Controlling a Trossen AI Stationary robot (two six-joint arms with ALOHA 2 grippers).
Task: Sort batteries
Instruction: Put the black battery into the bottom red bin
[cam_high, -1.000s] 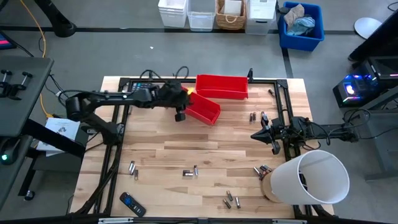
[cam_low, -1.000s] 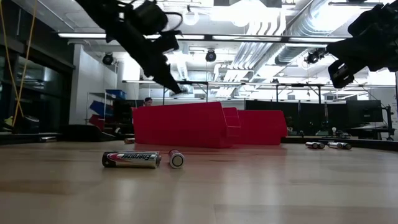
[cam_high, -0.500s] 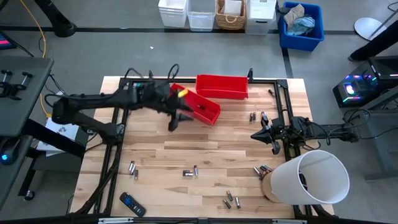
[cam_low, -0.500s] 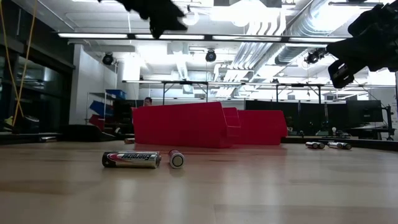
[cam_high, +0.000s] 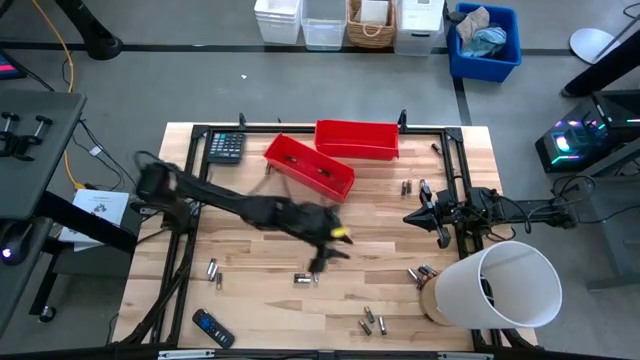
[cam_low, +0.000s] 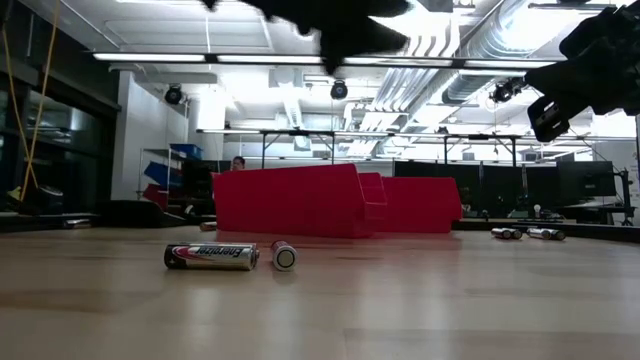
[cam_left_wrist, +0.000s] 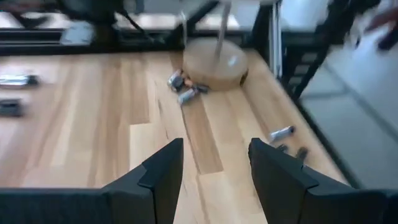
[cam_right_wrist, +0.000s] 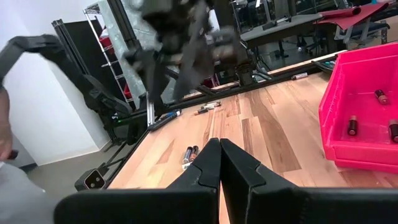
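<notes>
Holding batteries (cam_right_wrist: 352, 124): nearer red bin (cam_right_wrist: 367, 106)

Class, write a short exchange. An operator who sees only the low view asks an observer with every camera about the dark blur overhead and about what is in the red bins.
Operator: What is the dark blur above the two batteries in front of me?
Observer: It is the left end effector. From above, it hangs by that pair of batteries mid-table.
Operator: Is anything inside the red bins? I only see their walls.
Observer: Yes. The right end effector waits at the table's right, and its wrist view shows three batteries lying in one red bin.
</notes>
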